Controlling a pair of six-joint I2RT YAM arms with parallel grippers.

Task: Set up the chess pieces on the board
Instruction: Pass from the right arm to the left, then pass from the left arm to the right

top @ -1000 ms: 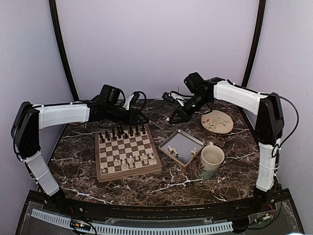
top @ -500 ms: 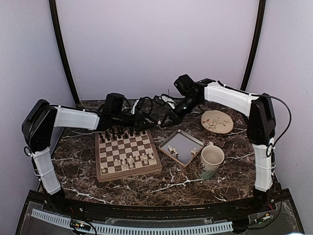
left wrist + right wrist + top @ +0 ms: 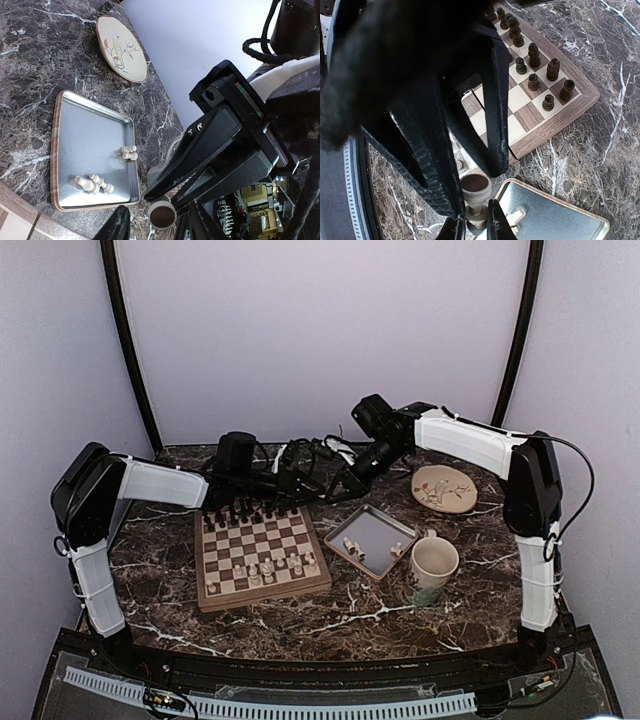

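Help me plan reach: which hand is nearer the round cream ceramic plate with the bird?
Right. The right hand hangs left of the plate; the left hand faces it tip to tip from farther left.

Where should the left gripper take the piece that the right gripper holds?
Probably grip the piece by its wide round base: that end sticks out past the right gripper, whose tips pinch the narrower part. Come from opposite that gripper, jaws either side of the base rim.

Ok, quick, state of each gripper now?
Left gripper: open, jaws either side of the chess piece.
Right gripper: shut on that cream chess piece.
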